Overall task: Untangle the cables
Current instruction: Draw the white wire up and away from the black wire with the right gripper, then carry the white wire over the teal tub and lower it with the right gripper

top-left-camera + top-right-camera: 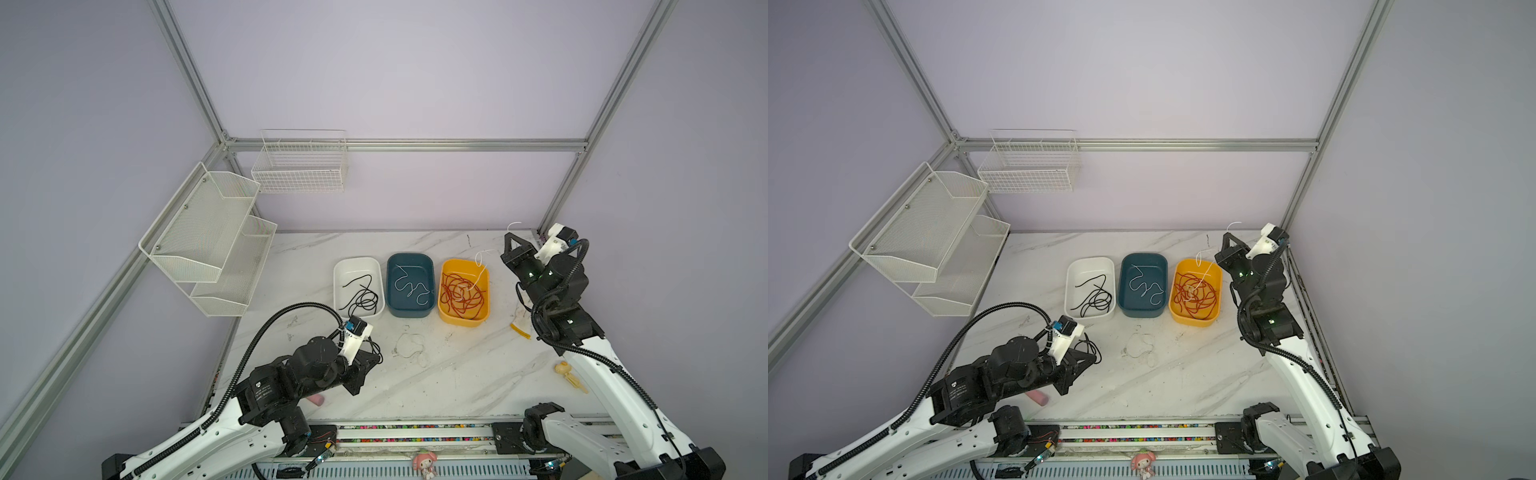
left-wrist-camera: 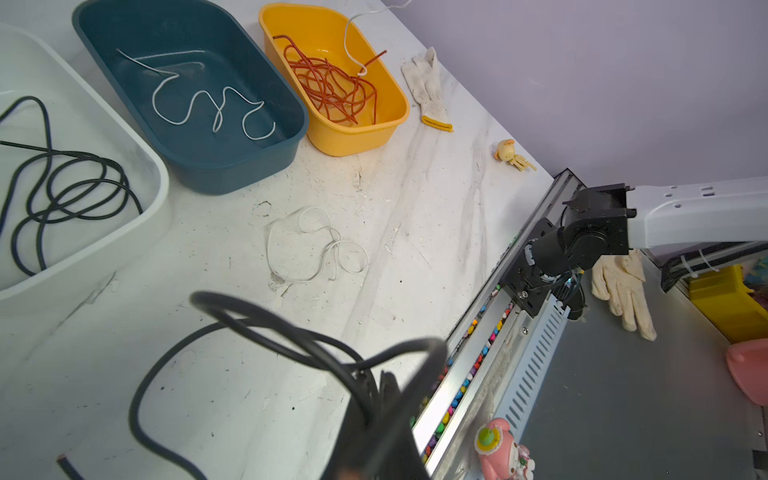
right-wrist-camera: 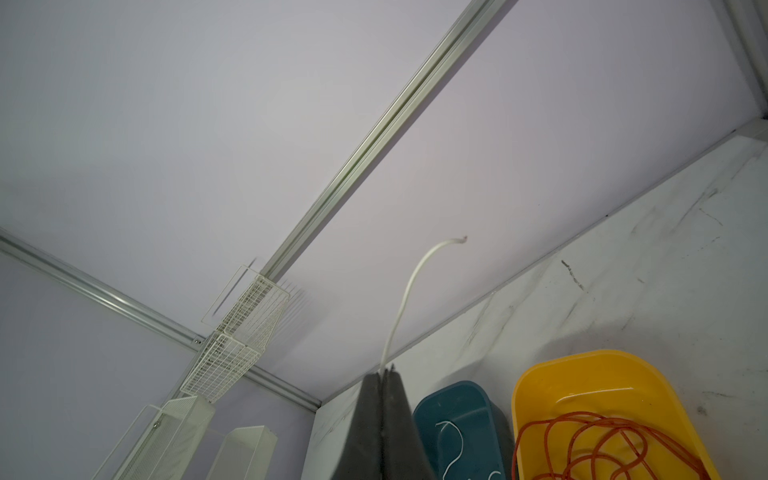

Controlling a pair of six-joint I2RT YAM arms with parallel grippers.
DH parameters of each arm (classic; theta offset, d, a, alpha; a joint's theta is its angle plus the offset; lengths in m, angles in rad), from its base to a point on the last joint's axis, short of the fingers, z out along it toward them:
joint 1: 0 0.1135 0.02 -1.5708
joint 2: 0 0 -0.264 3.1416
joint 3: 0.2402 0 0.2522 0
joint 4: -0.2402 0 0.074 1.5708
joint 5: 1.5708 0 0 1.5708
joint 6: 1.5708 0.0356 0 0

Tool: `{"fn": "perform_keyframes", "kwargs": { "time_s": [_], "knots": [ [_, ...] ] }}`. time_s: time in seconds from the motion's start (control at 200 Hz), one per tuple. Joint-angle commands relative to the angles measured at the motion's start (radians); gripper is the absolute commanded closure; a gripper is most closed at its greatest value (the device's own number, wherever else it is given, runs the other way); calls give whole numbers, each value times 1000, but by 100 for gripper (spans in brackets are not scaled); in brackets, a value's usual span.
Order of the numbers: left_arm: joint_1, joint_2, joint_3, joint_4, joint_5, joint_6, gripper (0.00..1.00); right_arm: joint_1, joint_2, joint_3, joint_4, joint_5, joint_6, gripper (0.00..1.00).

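My left gripper [image 1: 379, 358] hovers well above the table's front left, shut on a looping black cable [image 2: 266, 320]. Raised at the back right, my right gripper [image 1: 508, 237] is shut on a white cable [image 3: 409, 286]. Its free end curls up above the fingers, and the rest [image 1: 482, 259] hangs into the yellow bin [image 1: 463, 322] among tangled red cables [image 1: 461, 295]. The teal bin [image 1: 409, 255] holds one white cable [image 1: 409, 286]. Another black cable [image 1: 361, 297] lies in the white bin [image 1: 357, 259]. A loose white cable [image 1: 411, 347] lies on the table before the bins.
Mesh shelves [image 1: 208, 237] hang on the left wall and a wire basket [image 1: 299, 166] on the back wall. A work glove [image 1: 521, 328] and a small yellow toy [image 1: 567, 372] lie at the right. A pink object [image 1: 316, 400] lies under the left arm.
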Motion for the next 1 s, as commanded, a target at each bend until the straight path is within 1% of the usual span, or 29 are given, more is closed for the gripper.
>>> {"fn": "perform_keyframes", "kwargs": {
  "time_s": [0.0, 0.105, 0.24, 0.32, 0.44, 0.55, 0.76, 0.79, 0.995],
  "knots": [
    [-4, 12, 106, 40, -68, 55, 100, -2, 50, 49, 67, -161, -24, 100],
    [-4, 39, 130, 46, -98, 91, 100, 4, 105, 86, 79, -253, -17, 100],
    [-3, 57, 141, 74, -142, 133, 100, 37, 144, 112, 120, -306, -24, 100],
    [-5, 57, 140, 93, -153, 161, 100, 83, 192, 162, 106, -340, -68, 100],
    [-2, 62, 137, 77, -211, 214, 100, 159, 249, 224, 66, -326, -144, 100],
    [-3, 62, 128, 52, -280, 255, 100, 179, 275, 226, 94, -312, -153, 100],
    [-4, 21, 81, 94, -309, 260, 100, 200, 371, 276, 113, -345, -170, 100],
    [-1, 17, 81, 94, -314, 261, 100, 206, 408, 283, 121, -351, -171, 100],
    [-1, -34, 60, 112, -337, 262, 100, 260, 536, 331, 144, -356, -191, 100]
  ]
}}
